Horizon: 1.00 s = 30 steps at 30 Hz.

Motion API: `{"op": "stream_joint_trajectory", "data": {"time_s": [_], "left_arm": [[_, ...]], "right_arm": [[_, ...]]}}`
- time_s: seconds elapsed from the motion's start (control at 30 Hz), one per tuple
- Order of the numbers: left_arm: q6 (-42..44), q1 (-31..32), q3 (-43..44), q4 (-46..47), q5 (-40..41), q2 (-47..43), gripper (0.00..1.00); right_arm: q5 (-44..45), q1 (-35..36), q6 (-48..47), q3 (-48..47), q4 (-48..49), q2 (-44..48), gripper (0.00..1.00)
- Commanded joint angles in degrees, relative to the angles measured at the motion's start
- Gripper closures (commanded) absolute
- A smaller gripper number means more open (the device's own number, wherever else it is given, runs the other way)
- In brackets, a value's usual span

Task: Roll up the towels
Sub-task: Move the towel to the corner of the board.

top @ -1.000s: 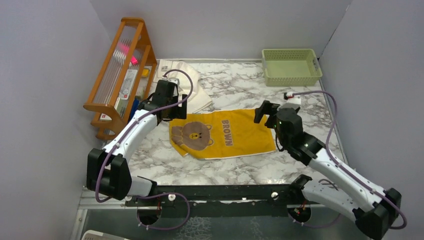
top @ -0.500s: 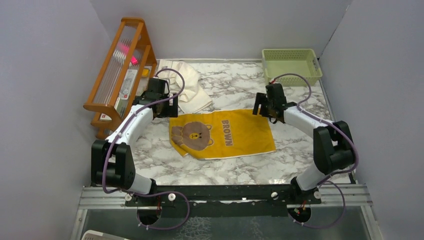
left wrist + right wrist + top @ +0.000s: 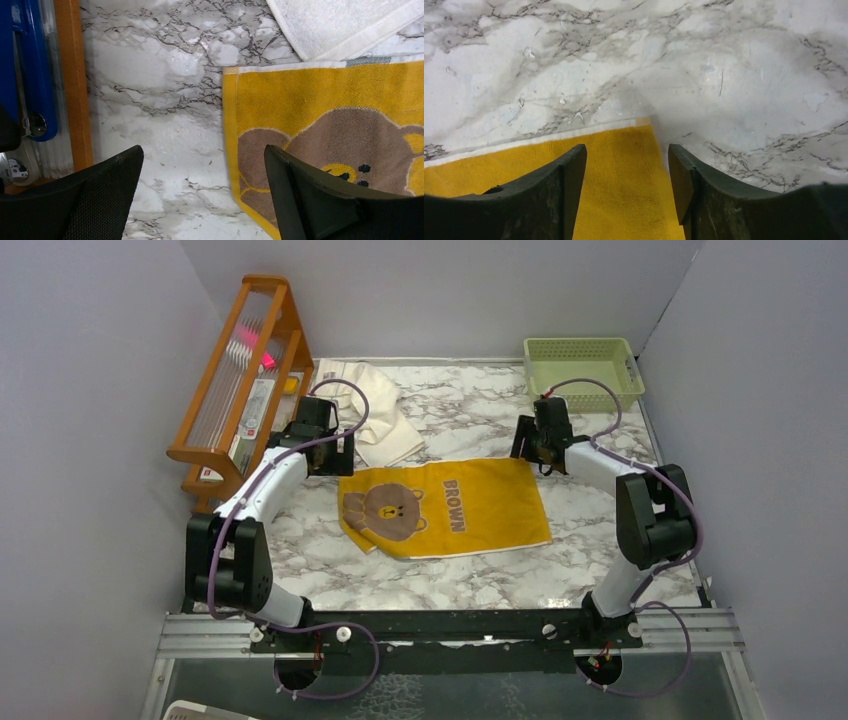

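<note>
Altogether two towels lie on the marble table (image 3: 470, 410), with one wooden rack (image 3: 240, 390) standing at the far left and one green basket (image 3: 585, 343) at the far right. The yellow towel (image 3: 450, 505) lies flat and unrolled in the middle of the table. It is printed with a single brown bear face (image 3: 385, 510) toward its left end and the word BROWN toward its right. The cream towel (image 3: 385, 420) lies rumpled at the far left, just beside the rack. In the left wrist view its near corner lies right at the far edge of the yellow towel, though whether they overlap cannot be told.

Two arms reach out, one to each far corner of the yellow towel. The left gripper (image 3: 325, 450) hangs over the far left corner with its two fingers spread wide and nothing between them but cloth and bare marble. From its own camera, one finger sits over the marble near the rack's base and the other over the bear print. The right gripper (image 3: 535, 445) is at the far right corner. Its wrist view shows two dark fingers standing moderately apart, the white-edged corner of the yellow towel lying flat in the gap between them, not pinched.
</note>
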<state>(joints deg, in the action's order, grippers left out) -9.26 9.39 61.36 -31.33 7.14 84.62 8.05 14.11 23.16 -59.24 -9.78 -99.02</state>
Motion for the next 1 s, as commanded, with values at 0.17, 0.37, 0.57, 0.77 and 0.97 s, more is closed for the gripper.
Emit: {"op": "stream_joint_trajectory", "data": {"time_s": [0.17,0.37,0.57,0.77,0.97], "left_arm": [[-2.2,1.2,6.9,0.2,-3.9,4.4,0.24],[-4.2,5.0,23.0,-0.7,-0.8,18.6,0.3],[-6.5,7.3,36.6,-1.3,3.5,32.9,0.38],[-8.1,9.3,49.3,-1.9,-0.4,46.7,0.48],[-9.8,9.8,72.6,-4.4,-3.3,62.4,0.51]], "right_arm": [[0.7,-0.7,-1.1,-2.7,3.3,-4.2,0.52],[-2.9,-0.7,-0.4,-1.8,5.0,-3.6,0.51],[-3.8,-0.9,-1.6,-0.2,5.5,-1.2,0.5],[-6.0,-1.2,-1.2,2.3,6.7,3.8,0.5],[-5.2,-1.6,-1.4,2.2,5.5,4.6,0.5]]}}
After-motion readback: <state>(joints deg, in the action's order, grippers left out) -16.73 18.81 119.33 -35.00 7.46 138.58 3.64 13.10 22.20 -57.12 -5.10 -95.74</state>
